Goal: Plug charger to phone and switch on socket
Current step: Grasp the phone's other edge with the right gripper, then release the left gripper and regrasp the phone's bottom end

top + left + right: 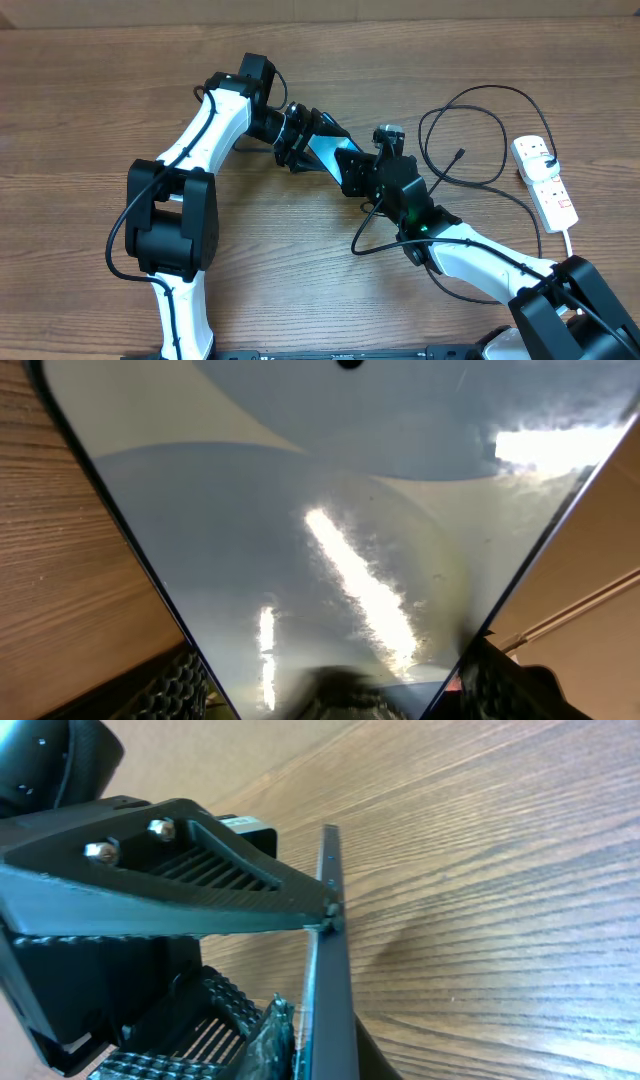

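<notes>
**Phone [300, 530] filling the lens**

Left wrist view first: that pale blue screen is taking up almost the whole picture, glare streaking across it. The left gripper [340, 695] is pinching it, with a ribbed finger [180, 685] pressing on each long edge. The wooden table [60, 560] is showing off to the side.

Over to the right wrist: the phone is showing edge-on as a thin dark line. The right gripper [300, 970] is crowding against it, the tip of its upper finger [200, 900] touching the phone. Whether it is truly clamping, I cannot tell.

Now overhead: both arms are meeting mid-table with the phone lying between them, one gripper at each end. The charger [460, 154] is looping across the wood to the right. Its small tip is lying apart from the phone and its far end is running to the socket [545, 185]. The socket is sitting near the right edge, its white cord [570, 232] trailing toward the front.
</notes>
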### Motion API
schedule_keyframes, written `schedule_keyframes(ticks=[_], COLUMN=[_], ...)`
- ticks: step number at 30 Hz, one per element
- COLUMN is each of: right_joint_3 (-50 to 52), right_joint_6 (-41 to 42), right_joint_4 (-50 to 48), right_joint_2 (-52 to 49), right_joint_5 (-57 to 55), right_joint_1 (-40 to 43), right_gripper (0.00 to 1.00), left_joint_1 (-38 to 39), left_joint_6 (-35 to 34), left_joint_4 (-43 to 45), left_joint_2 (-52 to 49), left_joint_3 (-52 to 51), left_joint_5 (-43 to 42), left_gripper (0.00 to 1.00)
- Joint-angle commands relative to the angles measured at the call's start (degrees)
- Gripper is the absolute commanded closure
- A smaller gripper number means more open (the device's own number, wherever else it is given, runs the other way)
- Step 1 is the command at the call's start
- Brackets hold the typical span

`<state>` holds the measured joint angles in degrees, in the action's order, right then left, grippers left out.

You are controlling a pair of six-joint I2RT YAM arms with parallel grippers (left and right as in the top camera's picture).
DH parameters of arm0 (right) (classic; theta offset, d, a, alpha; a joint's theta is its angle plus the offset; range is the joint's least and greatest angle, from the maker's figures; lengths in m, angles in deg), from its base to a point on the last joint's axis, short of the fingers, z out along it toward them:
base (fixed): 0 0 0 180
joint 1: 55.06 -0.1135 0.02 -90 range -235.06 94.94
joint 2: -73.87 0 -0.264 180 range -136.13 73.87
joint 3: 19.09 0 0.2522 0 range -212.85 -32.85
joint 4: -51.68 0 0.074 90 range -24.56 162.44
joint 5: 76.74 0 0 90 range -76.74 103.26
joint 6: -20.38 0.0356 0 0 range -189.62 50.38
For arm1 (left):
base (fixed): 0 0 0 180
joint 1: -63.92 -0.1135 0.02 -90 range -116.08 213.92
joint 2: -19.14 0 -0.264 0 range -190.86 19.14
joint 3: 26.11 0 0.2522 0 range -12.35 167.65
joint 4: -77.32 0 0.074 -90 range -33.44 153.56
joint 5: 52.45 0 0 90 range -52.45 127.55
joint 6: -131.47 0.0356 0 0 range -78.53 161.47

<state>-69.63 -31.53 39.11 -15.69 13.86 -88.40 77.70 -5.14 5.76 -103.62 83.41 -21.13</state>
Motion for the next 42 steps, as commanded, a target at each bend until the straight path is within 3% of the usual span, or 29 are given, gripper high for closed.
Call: schedule_keyframes(ticks=[1, 4, 9, 11, 16, 27, 31, 34, 42], right_joint_3=[-1.0, -1.0, -1.0, -1.0, -1.0, -1.0, -1.0, -1.0, -1.0], right_joint_6=[-0.1, 2.1, 6.8, 9.8, 17.9, 35.3, 40.3, 45.3, 52.0], right_joint_4=[-0.5, -0.6, -0.6, -0.6, -0.6, -0.3, -0.2, -0.2, -0.3], right_joint_2=[0.2, 0.2, 0.2, 0.2, 0.2, 0.2, 0.2, 0.2, 0.2], right_joint_5=[5.3, 7.3, 8.5, 8.5, 9.9, 15.4, 17.2, 19.9, 25.7], right_joint_1=[-0.8, -0.8, -0.8, -0.8, -0.8, -0.7, -0.7, -0.7, -0.7], right_gripper=[0.9, 0.91, 0.95, 0.96, 0.96, 0.96, 0.96, 0.96, 0.96], left_joint_1=[0.4, 0.4, 0.4, 0.2, -1.1, -7.9, -10.6, -11.7, -11.9], left_joint_6=[-0.6, -0.5, -0.1, -0.1, 1.4, 17.1, 22.6, 25.5, 25.6], left_joint_4=[0.8, 0.9, 1.8, 2.6, 5.4, 4.0, 2.4, -2.5, -18.3], left_joint_2=[0.3, 0.3, 0.3, 0.3, 0.5, 8.4, 16.7, 23.9, 40.4], left_joint_3=[1.2, 1.2, 1.2, 1.2, 1.3, 7.3, 7.4, 7.4, 7.4], left_joint_5=[-0.2, 0.6, 0.7, 0.8, -0.8, 0.5, 7.1, 17.6, 47.3], left_gripper=[0.47, 0.4, 0.18, 0.0, 0.0, 0.0, 0.0, 0.0, 0.0])
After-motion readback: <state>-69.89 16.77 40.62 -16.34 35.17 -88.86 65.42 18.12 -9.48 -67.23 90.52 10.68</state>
